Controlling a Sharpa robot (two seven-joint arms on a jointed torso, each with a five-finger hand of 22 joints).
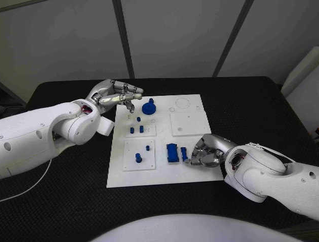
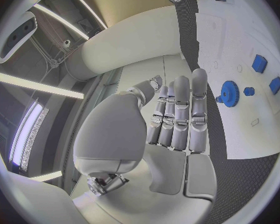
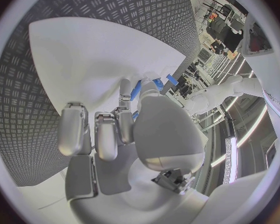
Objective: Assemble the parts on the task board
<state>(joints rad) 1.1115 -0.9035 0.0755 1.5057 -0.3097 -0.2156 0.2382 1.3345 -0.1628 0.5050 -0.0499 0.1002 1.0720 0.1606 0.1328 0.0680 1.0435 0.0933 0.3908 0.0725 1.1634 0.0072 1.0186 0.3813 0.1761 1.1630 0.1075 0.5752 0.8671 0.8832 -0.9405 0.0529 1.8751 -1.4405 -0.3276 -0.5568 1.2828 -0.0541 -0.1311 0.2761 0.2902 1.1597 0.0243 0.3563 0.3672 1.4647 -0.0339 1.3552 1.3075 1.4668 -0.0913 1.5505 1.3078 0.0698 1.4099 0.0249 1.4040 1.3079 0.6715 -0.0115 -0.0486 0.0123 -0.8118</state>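
White rectangular task board (image 1: 189,123), flat matte plate, lies mid-table on the black table (image 1: 254,106); the table top reads as ribbed tread-pattern mat in the right wrist view. Board carries raised square sub-plates: one on its right half, plain white with faint round outlines, and two on its left half holding small blue pegs (image 1: 136,129) standing upright.

Blue round gear-like part (image 1: 149,107), toothed rim with a centre knob, sits near the board's far-left area; in the left wrist view the teeth are clear (image 2: 229,93), with a small round blue piece just beside it.

Blue block-shaped part (image 1: 172,152) stands at the board's near-middle, just beside the right hand.

Left hand (image 1: 116,96): silver, segmented metal look, hovering over the board's far-left corner, close to the gear. In the left wrist view the fingers (image 2: 180,112) are straight and pressed side by side, thumb alongside, nothing held.

Right hand (image 1: 207,151): on the board's near-right edge, fingers curled inward toward the blue block. Right wrist view shows a narrow blue piece (image 3: 136,88) at the fingertips with one finger against it. Can't tell if it's actually pinched or only touched.
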